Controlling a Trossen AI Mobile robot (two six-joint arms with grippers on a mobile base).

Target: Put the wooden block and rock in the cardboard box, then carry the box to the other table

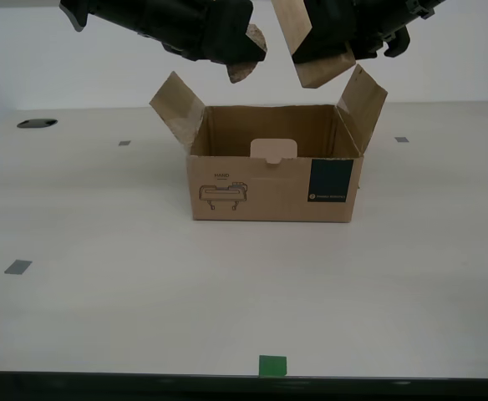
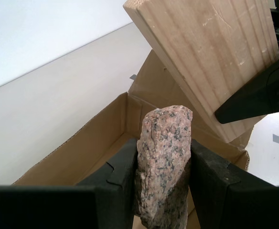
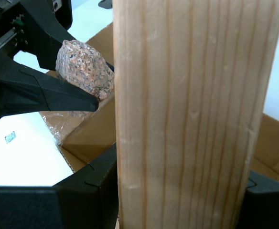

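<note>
Above a pale counter [image 1: 102, 251] dotted with small grey and green tape marks, the open cardboard box [image 1: 273, 188] sits with both side flaps raised and its printed front toward the camera. Its inside looks bare apart from a pale tab at the front wall. It is stiff corrugated board, probably light, and likely to bow if pinched at one wall. For the carry, a hold on two opposite walls below the flaps looks safest.

Over the flap on the exterior view's right, my first pincer [image 1: 323, 46] is clenched on the wooden block [image 1: 311, 46], which hangs tilted, its lower end just above the rim. The block is rigid and smooth-faced, so it could slide if the squeeze slackens. The wrist view shows the jaws pressed on its two long sides, a sound place to hold it.

Beside it, toward the exterior view's left, my second pincer [image 2: 162, 183] grips the rock [image 2: 163, 167] between both pads, above the box opening. Speckled pink granite, it looks dense and rough, which helps the hold. It would land hard if dropped from this height. Block and rock hang close together without touching.
</note>
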